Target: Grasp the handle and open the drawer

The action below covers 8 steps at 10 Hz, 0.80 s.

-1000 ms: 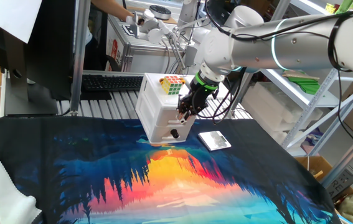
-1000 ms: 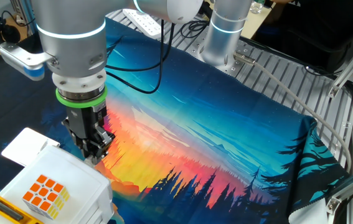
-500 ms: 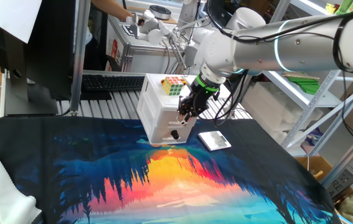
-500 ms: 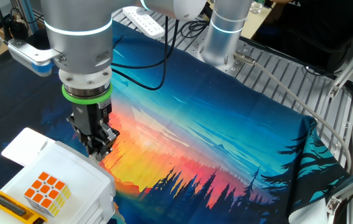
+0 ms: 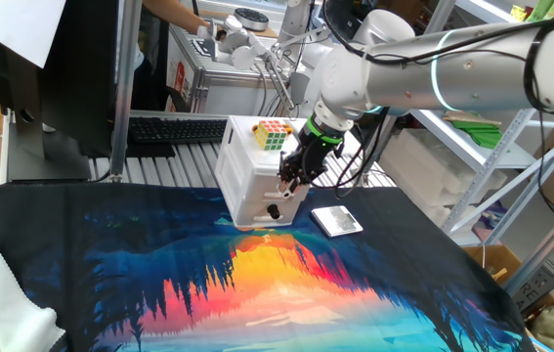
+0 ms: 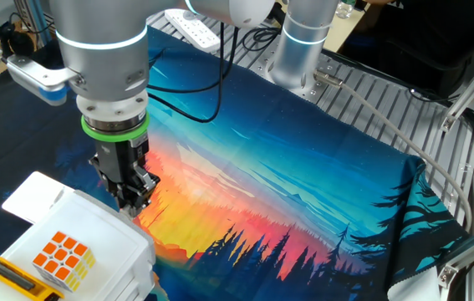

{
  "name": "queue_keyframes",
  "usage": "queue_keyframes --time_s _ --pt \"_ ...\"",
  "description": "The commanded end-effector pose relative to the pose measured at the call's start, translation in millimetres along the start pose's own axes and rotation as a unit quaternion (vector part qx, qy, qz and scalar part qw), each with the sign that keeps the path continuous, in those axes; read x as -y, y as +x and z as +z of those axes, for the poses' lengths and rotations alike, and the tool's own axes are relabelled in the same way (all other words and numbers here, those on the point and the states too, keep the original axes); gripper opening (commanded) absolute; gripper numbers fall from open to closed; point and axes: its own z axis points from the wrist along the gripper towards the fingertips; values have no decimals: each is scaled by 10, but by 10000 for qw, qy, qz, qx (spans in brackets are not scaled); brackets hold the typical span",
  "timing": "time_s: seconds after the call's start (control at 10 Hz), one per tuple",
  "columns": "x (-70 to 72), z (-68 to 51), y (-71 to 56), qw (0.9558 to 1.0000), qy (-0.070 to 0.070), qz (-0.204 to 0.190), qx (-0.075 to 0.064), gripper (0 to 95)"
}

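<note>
The small white two-drawer cabinet [image 5: 247, 181] stands on the painted cloth with a Rubik's cube [image 5: 270, 134] on top. My gripper [image 5: 289, 182] reaches down to the front of the upper drawer [image 5: 269, 190], its fingers drawn close together on the handle, which they hide. The lower drawer front carries a round black knob [image 5: 275, 209]. In the other fixed view my gripper [image 6: 133, 201] sits at the front edge of the cabinet top [image 6: 94, 230], by the cube [image 6: 61, 255]. The upper drawer looks flush or barely out.
A flat white-and-grey box [image 5: 336, 221] lies on the cloth right of the cabinet. A keyboard [image 5: 174, 130] lies behind it. A power strip [image 6: 195, 32] and the arm's base [image 6: 303, 42] are at the cloth's far edge. An orange-black tool [image 6: 15, 280] lies on the cabinet top.
My gripper and the cabinet's front shifted slightly away from the cabinet's back over the last second, and my gripper is still moving slowly. The fingers stay closed at the upper drawer front.
</note>
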Motion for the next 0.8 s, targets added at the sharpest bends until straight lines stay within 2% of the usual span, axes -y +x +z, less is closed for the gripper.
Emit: queue_keyframes --time_s 0.1,0.6,0.8 --pt "-11 -24 39 10000 4 8 -14 0" --pt "-34 -49 82 9999 11 121 -18 0" --pt "-34 -49 82 9998 -10 210 0 380"
